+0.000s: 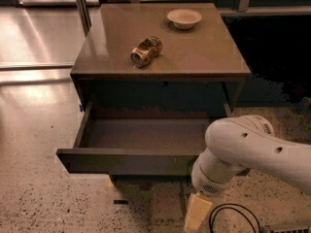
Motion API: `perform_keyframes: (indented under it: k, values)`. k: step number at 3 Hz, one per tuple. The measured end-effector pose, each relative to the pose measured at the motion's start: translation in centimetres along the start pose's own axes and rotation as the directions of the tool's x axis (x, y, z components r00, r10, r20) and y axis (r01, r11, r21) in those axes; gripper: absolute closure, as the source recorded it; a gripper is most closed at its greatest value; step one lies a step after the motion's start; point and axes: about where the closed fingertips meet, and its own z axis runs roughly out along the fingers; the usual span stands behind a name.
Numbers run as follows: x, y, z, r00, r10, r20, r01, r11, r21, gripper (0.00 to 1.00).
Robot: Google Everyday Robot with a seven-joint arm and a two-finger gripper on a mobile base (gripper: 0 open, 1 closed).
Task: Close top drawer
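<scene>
Matt top drawer (pixel 121 161), shiny metal can (pixel 146 51), smooth cream plastic gripper (pixel 197 213) against the drawer front.

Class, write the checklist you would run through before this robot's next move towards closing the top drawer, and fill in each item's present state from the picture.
1. The top drawer is open and needs a push: ok, it stands pulled far out.
2. The drawer's inside is free of loose things: cannot tell. The visible part is bare, but the arm hides its right end.
3. The gripper sits against the drawer front: ok. It is pushing the drawer in.
4. The can and bowl lie back from the front edge of the cabinet top: ok.
5. The black cable is clear of the gripper: cannot tell. It loops right beside it.
</scene>
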Motion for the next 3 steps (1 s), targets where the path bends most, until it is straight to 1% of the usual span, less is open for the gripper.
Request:
perform_keyframes:
  k: [1,2,3]
  values:
    - [-2.80,-4.49,-0.24,0.999,-0.036,-0.018,0.037,0.9979,0.053,0.00]
    - [-2.80,-4.49,-0.24,0.999,-0.036,-0.018,0.037,0.9979,0.053,0.00]
    - [-2.82,-4.74,-0.37,0.999,-0.037,-0.015,0.038,0.9973,0.063,0.00]
